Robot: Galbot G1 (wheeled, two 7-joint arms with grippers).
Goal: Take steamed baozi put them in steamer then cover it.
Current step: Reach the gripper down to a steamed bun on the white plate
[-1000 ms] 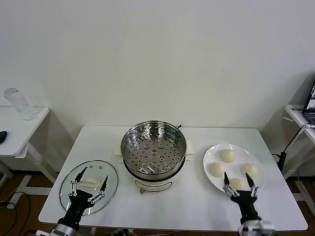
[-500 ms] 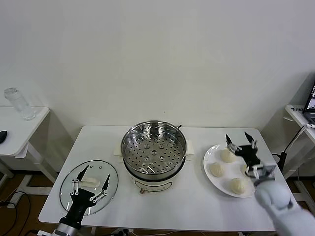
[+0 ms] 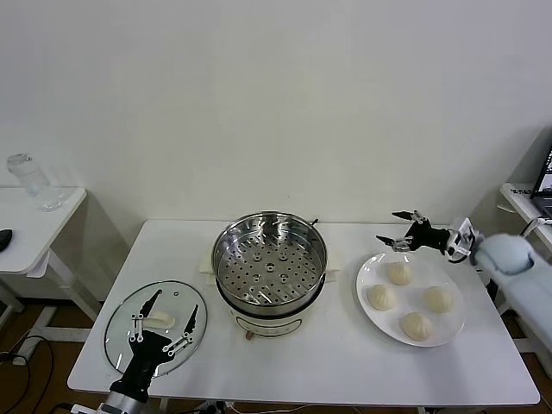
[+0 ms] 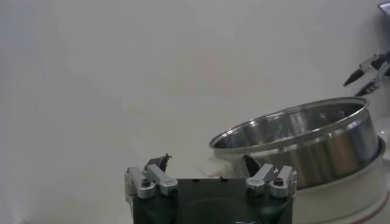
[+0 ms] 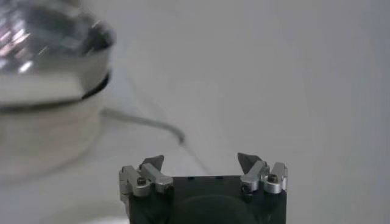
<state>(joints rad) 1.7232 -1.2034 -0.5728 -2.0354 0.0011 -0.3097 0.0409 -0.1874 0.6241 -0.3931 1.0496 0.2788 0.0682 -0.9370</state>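
The steamer [image 3: 270, 263], a shiny steel pot with a perforated tray, stands mid-table with nothing inside. Several cream-white baozi [image 3: 399, 272] lie on a white plate [image 3: 366, 276] to its right. The cover [image 3: 125, 332], a glass lid with a white handle, lies flat at the table's front left. My right gripper [image 3: 392, 228] hovers open above the plate's far edge, pointing toward the steamer [image 5: 42, 91], with nothing between its fingers. My left gripper [image 3: 175, 304] stands open high over the cover, holding nothing. The left wrist view shows the steamer [image 4: 304, 140] ahead.
A small side table at the left carries a glass jar [image 3: 30, 181]. Another table edge with a laptop [image 3: 542, 183] stands at the far right, close to my right arm. A thin cord [image 5: 146, 125] trails behind the steamer.
My right arm moved away from the plate's near edge, swung round its right side and now reaches in from the right above its far edge. The left gripper shifted slightly over the cover.
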